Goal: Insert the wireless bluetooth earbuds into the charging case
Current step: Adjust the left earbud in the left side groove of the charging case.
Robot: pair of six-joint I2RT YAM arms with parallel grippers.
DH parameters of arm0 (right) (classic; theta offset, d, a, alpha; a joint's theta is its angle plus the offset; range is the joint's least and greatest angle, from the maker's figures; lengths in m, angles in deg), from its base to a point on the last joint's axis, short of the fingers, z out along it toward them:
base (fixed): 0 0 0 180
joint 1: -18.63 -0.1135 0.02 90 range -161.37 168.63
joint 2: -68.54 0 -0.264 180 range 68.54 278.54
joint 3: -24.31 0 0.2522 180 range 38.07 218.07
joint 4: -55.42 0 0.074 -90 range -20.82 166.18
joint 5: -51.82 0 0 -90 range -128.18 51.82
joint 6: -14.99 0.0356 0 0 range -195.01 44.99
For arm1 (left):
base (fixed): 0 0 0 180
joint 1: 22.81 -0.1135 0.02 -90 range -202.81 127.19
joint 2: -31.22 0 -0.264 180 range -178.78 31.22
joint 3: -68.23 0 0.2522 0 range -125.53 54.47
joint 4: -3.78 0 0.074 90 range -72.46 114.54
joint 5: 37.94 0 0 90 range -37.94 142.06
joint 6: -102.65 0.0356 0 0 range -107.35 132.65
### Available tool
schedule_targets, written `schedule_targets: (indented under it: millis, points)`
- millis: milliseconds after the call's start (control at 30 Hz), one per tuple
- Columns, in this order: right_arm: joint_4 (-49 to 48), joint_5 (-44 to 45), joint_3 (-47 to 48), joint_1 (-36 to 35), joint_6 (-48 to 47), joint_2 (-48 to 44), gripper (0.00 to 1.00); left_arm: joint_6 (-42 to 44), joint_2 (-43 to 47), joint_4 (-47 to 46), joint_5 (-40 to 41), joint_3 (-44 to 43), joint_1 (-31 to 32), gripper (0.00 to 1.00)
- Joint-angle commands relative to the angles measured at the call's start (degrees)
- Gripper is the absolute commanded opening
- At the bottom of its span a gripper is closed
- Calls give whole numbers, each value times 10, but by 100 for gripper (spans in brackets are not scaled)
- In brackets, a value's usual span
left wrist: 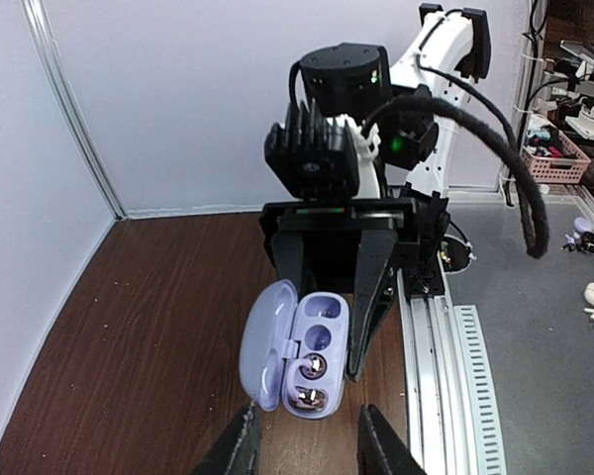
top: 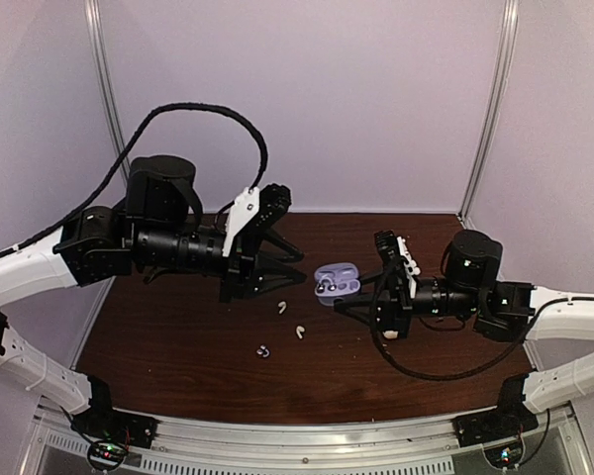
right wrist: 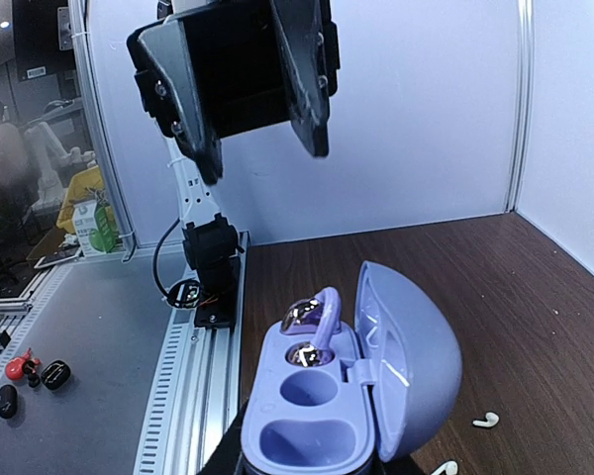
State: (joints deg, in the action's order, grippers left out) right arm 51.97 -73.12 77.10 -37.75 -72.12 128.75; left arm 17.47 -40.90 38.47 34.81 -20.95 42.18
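Note:
The purple charging case (top: 339, 278) is held open above the brown table, lid up. One bluish-purple clip earbud (left wrist: 315, 381) sits in its two near sockets; the other two sockets are empty. It also shows in the right wrist view (right wrist: 312, 322). My right gripper (top: 351, 297) is shut on the case base (right wrist: 307, 435), with one finger (left wrist: 371, 297) against its side. My left gripper (top: 303, 267) is open and empty just left of the case, its fingertips (left wrist: 243, 440) apart in front of it. Two white earbuds (top: 282, 307) (top: 299, 332) and a purple one (top: 263, 350) lie loose on the table.
White booth walls (top: 307, 99) close the table at the back and sides. A metal rail (top: 307, 435) runs along the near edge. The left arm's black cable (top: 228, 114) loops high. The white earbuds also lie right of the case in the right wrist view (right wrist: 486, 420).

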Motion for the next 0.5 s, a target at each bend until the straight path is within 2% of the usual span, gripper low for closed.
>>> schedule_targets:
  millis: [0,467]
  points:
    - [27,-1,29,1,-20,-3,0,9,-27,21,-37,-18,3,35]
    - [71,0,47,0,-41,2,0,11,-59,41,-6,-35,3,32]
